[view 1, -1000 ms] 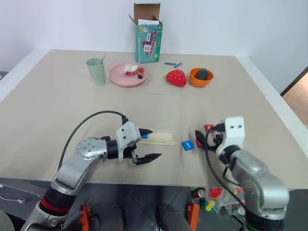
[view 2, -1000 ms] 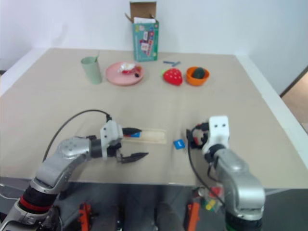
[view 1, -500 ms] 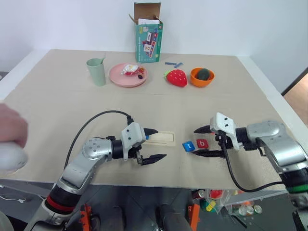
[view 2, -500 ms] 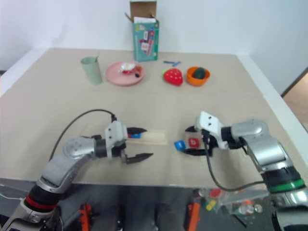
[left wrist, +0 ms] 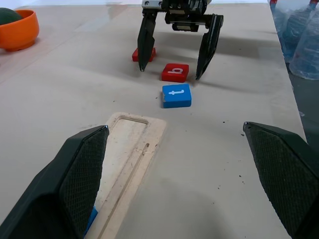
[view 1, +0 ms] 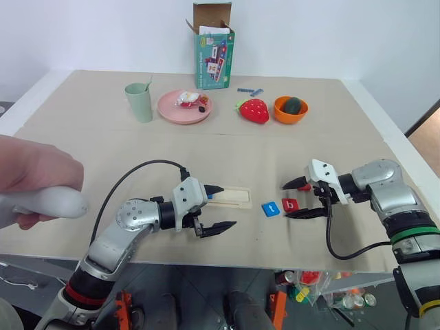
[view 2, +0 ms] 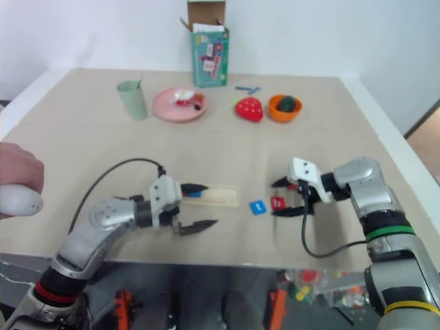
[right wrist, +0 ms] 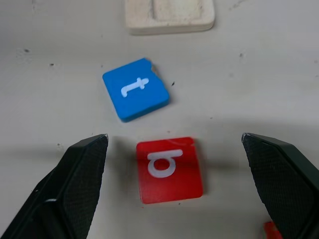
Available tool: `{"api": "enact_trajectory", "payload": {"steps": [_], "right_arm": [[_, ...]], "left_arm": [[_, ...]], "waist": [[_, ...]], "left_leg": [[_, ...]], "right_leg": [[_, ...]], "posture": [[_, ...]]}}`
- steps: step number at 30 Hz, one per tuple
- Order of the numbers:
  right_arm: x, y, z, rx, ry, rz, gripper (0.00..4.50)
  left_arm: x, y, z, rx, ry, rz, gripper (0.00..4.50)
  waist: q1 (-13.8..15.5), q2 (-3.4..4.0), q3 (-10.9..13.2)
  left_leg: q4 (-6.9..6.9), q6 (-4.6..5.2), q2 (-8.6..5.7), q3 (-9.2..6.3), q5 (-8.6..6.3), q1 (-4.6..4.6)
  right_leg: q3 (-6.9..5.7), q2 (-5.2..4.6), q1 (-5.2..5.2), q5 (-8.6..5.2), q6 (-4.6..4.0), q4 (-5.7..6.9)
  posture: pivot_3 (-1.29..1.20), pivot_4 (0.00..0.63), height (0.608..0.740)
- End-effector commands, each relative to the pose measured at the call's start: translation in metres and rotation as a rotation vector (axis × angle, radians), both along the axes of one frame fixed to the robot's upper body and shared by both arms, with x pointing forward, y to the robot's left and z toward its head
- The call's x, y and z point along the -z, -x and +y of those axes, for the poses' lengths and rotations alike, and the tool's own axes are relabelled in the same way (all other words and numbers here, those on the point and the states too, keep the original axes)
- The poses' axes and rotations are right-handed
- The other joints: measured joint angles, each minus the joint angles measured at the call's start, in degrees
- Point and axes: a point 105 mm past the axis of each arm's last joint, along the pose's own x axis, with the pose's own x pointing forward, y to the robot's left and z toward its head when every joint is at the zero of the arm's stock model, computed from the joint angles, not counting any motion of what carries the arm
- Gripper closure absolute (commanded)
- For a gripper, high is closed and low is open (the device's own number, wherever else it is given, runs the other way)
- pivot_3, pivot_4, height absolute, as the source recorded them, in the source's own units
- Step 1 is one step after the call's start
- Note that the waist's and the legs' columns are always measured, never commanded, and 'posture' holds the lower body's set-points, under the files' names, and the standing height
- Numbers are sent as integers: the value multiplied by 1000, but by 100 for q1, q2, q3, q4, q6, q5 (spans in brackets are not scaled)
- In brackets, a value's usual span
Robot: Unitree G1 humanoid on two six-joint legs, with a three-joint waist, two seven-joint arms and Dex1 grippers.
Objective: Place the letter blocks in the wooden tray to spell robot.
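The right gripper [view 1: 295, 199] hangs spread wide, released, straddling the red b block [right wrist: 170, 169] on the table. The blue t block [right wrist: 135, 89] lies just beside it, toward the wooden tray [view 1: 229, 197]. The left gripper [view 1: 216, 206] is also spread wide and empty beside the tray, where a blue tile [view 1: 207, 195] sits.

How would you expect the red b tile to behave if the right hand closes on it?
The red b tile looks rigid and thin, so it probably won't bend. Lying flat on the table, it shouldn't roll or tip. Its low edges may slip from the right hand, which stands open around it.
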Motion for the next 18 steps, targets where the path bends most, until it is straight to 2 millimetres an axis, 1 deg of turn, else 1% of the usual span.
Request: {"api": "enact_trajectory", "payload": {"steps": [1,2,6,8,10,12,13,15,16,18], "right_arm": [[-5,-1,-3,-32,26,-16,940],[-4,-1,-4,-33,29,-17,1220],[-4,-2,-4,-36,21,-17,2682],[-5,-2,-4,-39,15,-19,3303],[-10,-4,-1,-42,-7,-46,3319],[-20,-7,4,-36,-35,-67,3319],[-29,-9,9,-34,-60,-77,3319],[-49,-9,22,-41,-119,-73,3319],[-57,-8,32,-59,-143,-73,3319],[-69,-4,53,-84,-183,-67,3319]], "left_arm": [[-9,3,1,-1,3,-45,0],[-9,3,1,-3,1,-45,0],[-9,3,2,-6,-2,-44,0],[-9,3,2,-7,-2,-43,0],[-8,2,2,-10,-2,-40,0],[-7,0,6,-35,7,-30,0],[-8,-3,9,-60,19,-23,0],[-8,-7,18,-106,34,-12,0],[-7,-9,24,-127,37,-7,0],[-6,-12,32,-164,43,2,0]], "waist": [[1,1,0],[1,1,0],[-1,2,1],[0,2,1],[-1,2,1],[-2,2,1],[-5,5,3],[-19,23,14],[-22,31,19],[-20,33,20]], "left_leg": [[2,0,0,0,1,1],[2,-1,0,0,1,2],[5,-1,0,3,1,6],[5,-1,0,3,1,8],[5,-1,0,4,1,9],[5,-1,0,4,1,10],[5,-1,0,4,1,10],[5,-1,1,5,1,11],[5,-1,1,8,1,12],[5,-1,1,7,1,13]], "right_leg": [[0,0,1,1,-1,1],[0,0,3,1,-1,1],[6,0,5,2,-2,1],[5,0,8,2,-2,1],[6,0,9,2,-1,1],[7,1,9,3,0,2],[8,1,9,3,1,3],[10,1,8,4,2,6],[15,1,6,6,5,10],[16,2,1,6,7,23]], "posture": [[0,150,740],[0,150,740],[0,150,740],[0,150,740],[0,150,740],[0,150,740],[0,150,740],[0,150,740],[0,150,740],[0,150,740]]}}
